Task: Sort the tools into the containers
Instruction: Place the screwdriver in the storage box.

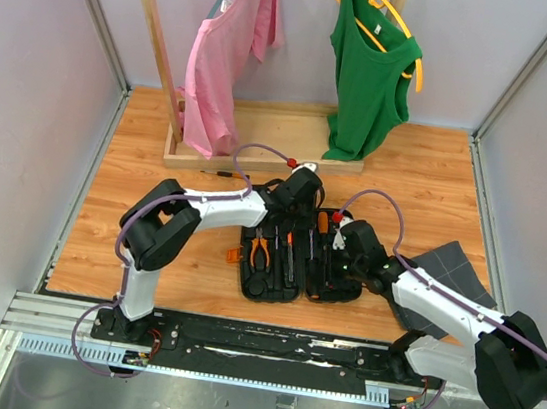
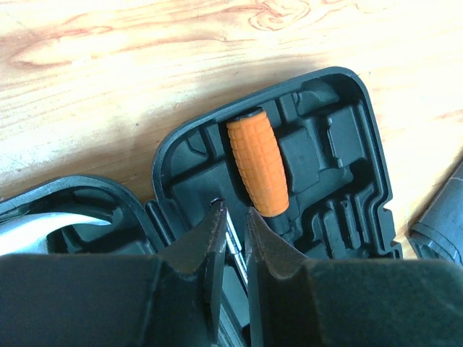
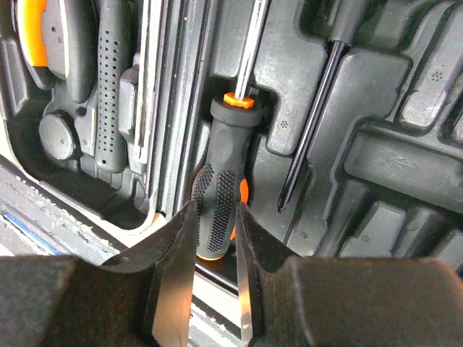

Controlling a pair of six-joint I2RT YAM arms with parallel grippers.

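The black tool case (image 1: 248,284) lies open in the middle of the table. My left gripper (image 1: 297,200) is at its far end. In the left wrist view its fingers (image 2: 233,217) are shut on the silver shaft of a black-and-orange screwdriver (image 2: 258,168), which lies in the right half of the case (image 2: 347,144). My right gripper (image 1: 345,257) is over the right half. In the right wrist view it (image 3: 215,220) is closed round the end of the black-and-orange screwdriver handle (image 3: 221,170), which lies in a slot of the case (image 3: 405,144).
Orange-handled pliers (image 1: 261,248) and a black dotted handle (image 3: 108,87) sit in the left half. A dark-shafted screwdriver (image 3: 315,123) lies in the neighbouring slot. A dark grey cloth (image 1: 451,273) is at the right. A wooden clothes rack (image 1: 259,157) stands behind.
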